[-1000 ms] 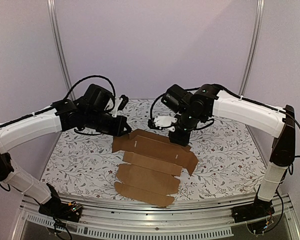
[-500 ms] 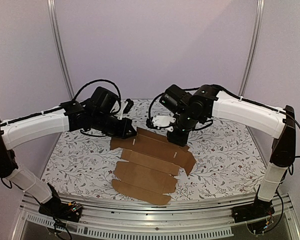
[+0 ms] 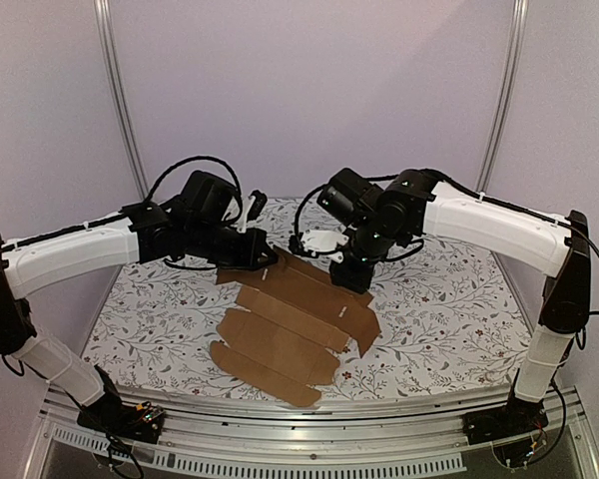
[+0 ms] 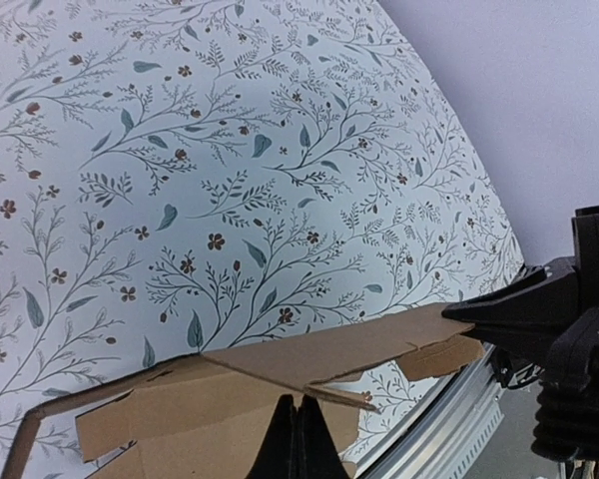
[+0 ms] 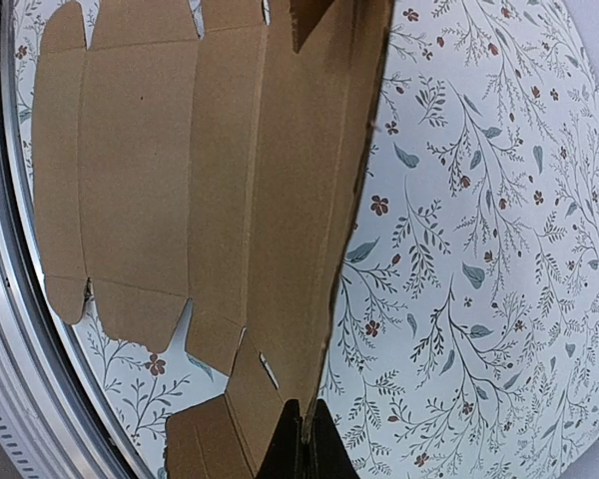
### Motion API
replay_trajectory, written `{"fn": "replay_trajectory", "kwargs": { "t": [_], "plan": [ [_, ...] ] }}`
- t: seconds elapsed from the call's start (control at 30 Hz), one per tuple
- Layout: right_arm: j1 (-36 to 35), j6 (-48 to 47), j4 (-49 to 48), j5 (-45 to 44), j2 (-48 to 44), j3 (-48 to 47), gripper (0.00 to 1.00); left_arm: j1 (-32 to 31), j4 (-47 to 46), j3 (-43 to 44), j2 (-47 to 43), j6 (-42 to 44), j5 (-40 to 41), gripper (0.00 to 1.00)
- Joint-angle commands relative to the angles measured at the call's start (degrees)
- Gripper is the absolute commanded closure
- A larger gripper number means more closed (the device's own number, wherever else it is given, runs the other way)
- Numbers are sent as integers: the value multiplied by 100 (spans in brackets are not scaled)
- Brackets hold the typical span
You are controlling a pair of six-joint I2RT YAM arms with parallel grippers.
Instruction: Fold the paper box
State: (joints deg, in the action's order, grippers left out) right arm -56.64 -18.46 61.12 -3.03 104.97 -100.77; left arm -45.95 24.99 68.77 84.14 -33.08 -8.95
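My left gripper (image 4: 298,414) is pinched tight on the box (image 3: 280,324) at its far left edge, and the right gripper (image 5: 301,419) is clamped just as flat on the far right edge. I see that far side raised off the table (image 3: 140,329), with the rest of the unfolded sheet sloping down toward me, its near flap close to the front rail (image 3: 379,411). Bare floral surface lies open on both sides, with plain lilac walls (image 3: 309,90) behind
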Motion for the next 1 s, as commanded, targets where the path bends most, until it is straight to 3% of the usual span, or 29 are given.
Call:
{"fn": "replay_trajectory", "kwargs": {
  "t": [0.0, 0.53, 0.97],
  "plan": [
    [-107, 26, -188, 235, -55, -105, 100, -72, -349, -70, 62, -118, 152, 100],
    [126, 179, -264, -46, 40, -43, 100, -54, 466, -472, -501, 160, 864, 100],
    [730, 180, -213, 1687, 245, -10, 100, -6, 239, -1375, -636, 152, 1783, 100]
  ]
}}
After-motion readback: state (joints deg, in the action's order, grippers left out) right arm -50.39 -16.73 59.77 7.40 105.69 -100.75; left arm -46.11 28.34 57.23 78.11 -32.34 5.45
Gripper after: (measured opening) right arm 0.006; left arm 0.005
